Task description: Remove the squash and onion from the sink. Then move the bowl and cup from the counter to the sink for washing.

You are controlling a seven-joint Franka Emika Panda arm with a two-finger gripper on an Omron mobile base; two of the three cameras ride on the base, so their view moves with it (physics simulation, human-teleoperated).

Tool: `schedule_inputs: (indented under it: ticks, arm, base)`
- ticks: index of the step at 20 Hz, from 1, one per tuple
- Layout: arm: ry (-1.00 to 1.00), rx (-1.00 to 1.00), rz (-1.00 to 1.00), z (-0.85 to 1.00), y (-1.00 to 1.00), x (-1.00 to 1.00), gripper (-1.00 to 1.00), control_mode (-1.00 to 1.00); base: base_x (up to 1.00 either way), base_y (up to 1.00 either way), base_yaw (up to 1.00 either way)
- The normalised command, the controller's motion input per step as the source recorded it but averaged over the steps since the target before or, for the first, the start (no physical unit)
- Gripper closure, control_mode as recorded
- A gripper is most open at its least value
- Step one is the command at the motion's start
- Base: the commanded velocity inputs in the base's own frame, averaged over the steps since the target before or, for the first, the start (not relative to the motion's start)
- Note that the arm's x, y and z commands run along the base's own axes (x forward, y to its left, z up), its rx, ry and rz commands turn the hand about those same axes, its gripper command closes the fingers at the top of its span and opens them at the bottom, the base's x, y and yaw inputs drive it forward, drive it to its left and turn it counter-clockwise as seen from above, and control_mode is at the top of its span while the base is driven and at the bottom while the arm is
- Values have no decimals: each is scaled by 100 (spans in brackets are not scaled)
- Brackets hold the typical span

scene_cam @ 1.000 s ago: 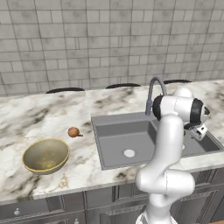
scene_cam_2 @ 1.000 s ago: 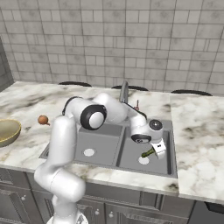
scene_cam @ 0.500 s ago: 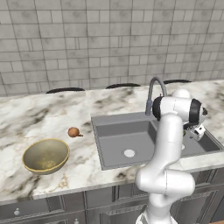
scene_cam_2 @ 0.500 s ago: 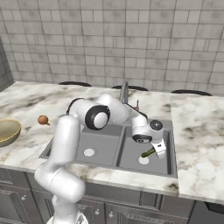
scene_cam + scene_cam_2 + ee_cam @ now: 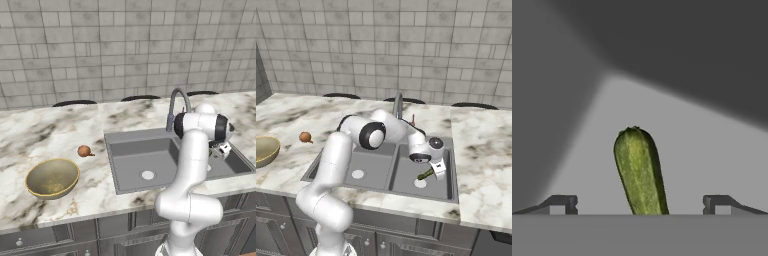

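Observation:
The slim green squash [image 5: 425,174] lies on the floor of the sink's [image 5: 374,162] right basin, beside a white drain hole. My gripper [image 5: 437,169] hangs low in that basin right over it, open. In the hand view the squash [image 5: 639,172] stands between the two spread fingertips [image 5: 562,203], untouched. From the left, the gripper [image 5: 223,149] dips behind my arm into the sink [image 5: 136,161]. The reddish-brown onion [image 5: 84,150] rests on the counter left of the sink. The olive-gold bowl [image 5: 52,177] sits nearer the counter's front edge. The cup is out of view.
A curved metal faucet [image 5: 178,99] rises behind the sink, close to my arm's elbow. The basin walls close in around the hand. Marble counter [image 5: 483,165] stretches right of the sink, and a tiled wall runs along the back.
The hand has edged slightly closer to the squash inside the right basin. The jaws have stayed open; onion and bowl have not moved.

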Motion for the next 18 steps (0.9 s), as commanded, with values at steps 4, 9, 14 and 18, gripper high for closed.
schedule_inputs:
  ticks: [4,9,14,18]
  arm:
    - [0,2,0,-15,-6,21,-100,-100]
    - [0,1,0,-18,-6,17,-100,-100]
    - [0,0,-1,-16,-5,17,-100,-100]
    - [0,0,-3,-18,-3,15,-100,-100]
  base:
    - [0,0,0]
    - [0,0,0]
    - [0,0,0]
    - [0,0,0]
